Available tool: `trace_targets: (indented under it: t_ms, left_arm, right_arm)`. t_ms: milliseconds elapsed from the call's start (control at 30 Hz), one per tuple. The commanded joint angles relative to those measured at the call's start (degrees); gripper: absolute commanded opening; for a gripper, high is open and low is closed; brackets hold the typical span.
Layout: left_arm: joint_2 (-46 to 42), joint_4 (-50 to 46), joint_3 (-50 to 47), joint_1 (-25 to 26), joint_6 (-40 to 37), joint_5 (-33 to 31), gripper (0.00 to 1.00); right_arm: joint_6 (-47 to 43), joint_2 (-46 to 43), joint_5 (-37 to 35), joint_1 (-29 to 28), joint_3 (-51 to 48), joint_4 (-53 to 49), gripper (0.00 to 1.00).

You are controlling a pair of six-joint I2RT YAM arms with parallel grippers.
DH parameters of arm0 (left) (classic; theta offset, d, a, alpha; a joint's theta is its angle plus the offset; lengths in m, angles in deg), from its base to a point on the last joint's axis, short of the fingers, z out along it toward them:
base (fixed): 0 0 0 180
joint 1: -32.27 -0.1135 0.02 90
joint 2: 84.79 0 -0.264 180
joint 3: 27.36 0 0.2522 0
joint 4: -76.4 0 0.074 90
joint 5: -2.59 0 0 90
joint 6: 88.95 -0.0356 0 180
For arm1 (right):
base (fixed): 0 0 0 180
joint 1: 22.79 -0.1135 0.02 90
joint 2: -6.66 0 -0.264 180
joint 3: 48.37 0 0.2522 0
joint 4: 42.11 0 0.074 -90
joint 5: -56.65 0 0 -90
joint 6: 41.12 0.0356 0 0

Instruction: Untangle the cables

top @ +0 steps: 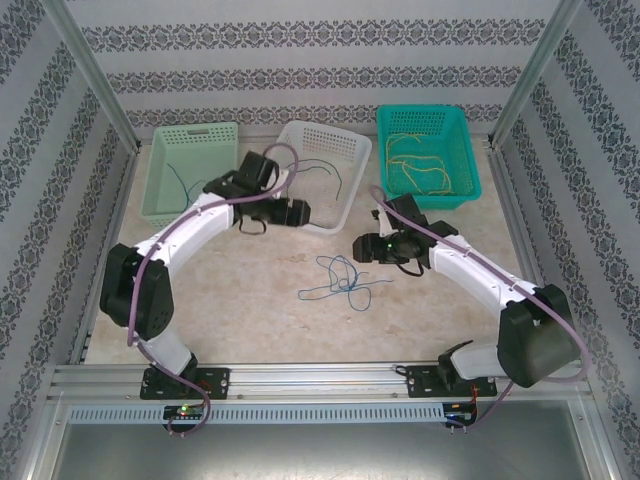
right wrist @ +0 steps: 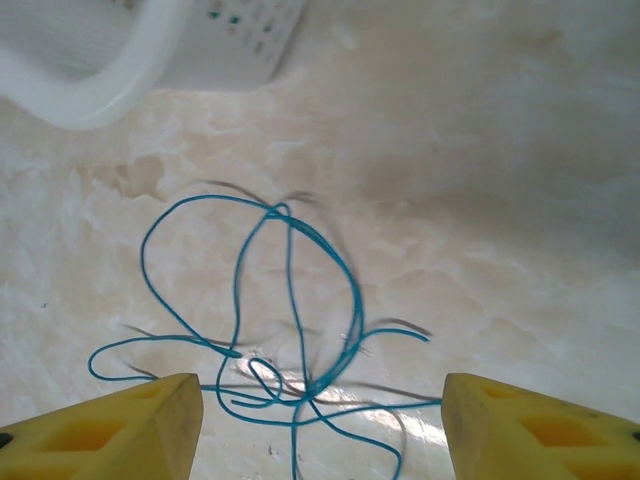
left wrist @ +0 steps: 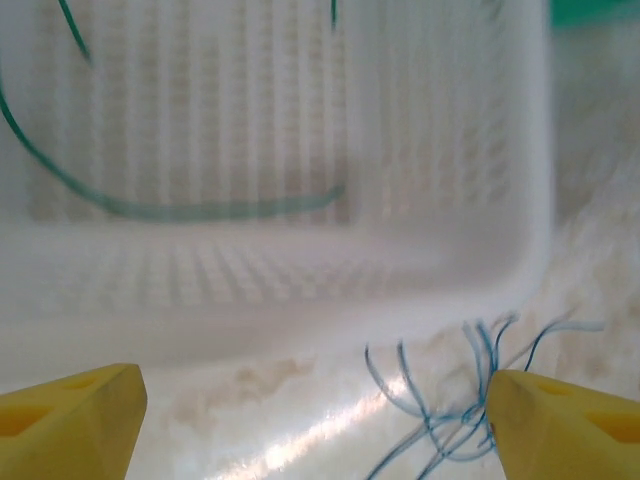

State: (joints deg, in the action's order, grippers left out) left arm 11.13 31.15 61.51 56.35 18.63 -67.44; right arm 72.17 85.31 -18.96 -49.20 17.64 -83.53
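- The tangle of thin blue cables (top: 340, 278) lay on the pale marbled tabletop (top: 260, 300), between the two arms and in front of the white slatted plastic basket (top: 357, 180).
- The right gripper (top: 360, 247) hovered just right of that tangle. In its wrist view its yellow fingers (right wrist: 120, 430) stood well apart, with the blue loops (right wrist: 291, 300) on the table between them and nothing pinched.
- The left gripper (top: 303, 213) sat at the white basket's near wall. Its jaws were wide and empty (left wrist: 315, 420), with the blue strands (left wrist: 450, 415) lying by its right finger.
- A thin dark green wire (left wrist: 200, 210) curved inside the white basket (left wrist: 440, 260).
- Yellow cables (top: 425, 165) lay in the teal plastic basket (top: 471, 155).
- One blue wire (top: 178, 183) lay in the pale green plastic basket (top: 150, 172).
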Motion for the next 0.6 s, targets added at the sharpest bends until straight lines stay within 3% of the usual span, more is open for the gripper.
trace_targets:
  t_ms: [0, 333, 500, 567]
  left_arm:
    - [-3.10, 8.63, -8.18, 0.41, 7.24, 1.50, 0.88]
    - [-9.91, 8.13, -16.03, 0.45, 8.89, -0.62, 0.91]
    - [-13.37, 6.19, -18.14, 0.45, 8.38, -3.03, 0.93]
    - [-14.90, 6.02, -19.09, 0.30, 8.27, -4.07, 0.94]
  right_arm:
    - [-4.95, 2.36, -1.05, -5.81, 1.80, 2.95, 0.67]
    - [-10.31, 17.83, -7.06, -14.27, 11.59, -1.60, 0.61]
    - [-11.01, 23.17, -9.35, -15.48, 14.51, -2.75, 0.45]
    - [-11.07, 23.58, -10.18, -15.55, 14.89, -2.92, 0.32]
